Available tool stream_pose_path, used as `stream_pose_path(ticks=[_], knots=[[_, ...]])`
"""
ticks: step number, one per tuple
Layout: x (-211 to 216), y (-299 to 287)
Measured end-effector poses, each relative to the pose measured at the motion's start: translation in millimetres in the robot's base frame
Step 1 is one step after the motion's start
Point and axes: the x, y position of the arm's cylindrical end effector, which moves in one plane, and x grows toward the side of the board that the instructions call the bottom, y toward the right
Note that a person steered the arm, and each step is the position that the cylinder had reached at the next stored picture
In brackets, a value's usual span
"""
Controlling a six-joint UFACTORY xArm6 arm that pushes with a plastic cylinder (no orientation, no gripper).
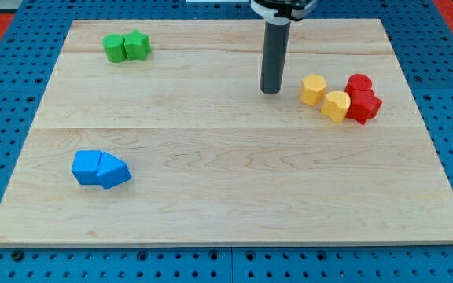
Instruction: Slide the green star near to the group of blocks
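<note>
Two green blocks touch each other at the board's top left. The right one [138,45] looks like the star and the left one [116,48] looks rounder. My tip [270,91] rests on the board at upper middle, far to the right of the green pair. It is just left of a cluster of two yellow blocks [314,89] [336,105] and two red blocks [359,84] [364,107]. The tip touches no block.
Two blue blocks [89,167] [114,171] sit together at the lower left. The wooden board [226,189] lies on a blue pegboard surface, and its edges are in view on all sides.
</note>
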Motion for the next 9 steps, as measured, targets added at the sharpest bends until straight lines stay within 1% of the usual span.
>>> stream_pose_path(ticks=[3,4,5,6,7,8,9], knots=[[0.5,75.9],[-25.9,20.3],[-74.6,-55.0],[-125.4,-105.1],[-143.7,-199.4],[-148.0,-265.8],[-103.4,-267.6]])
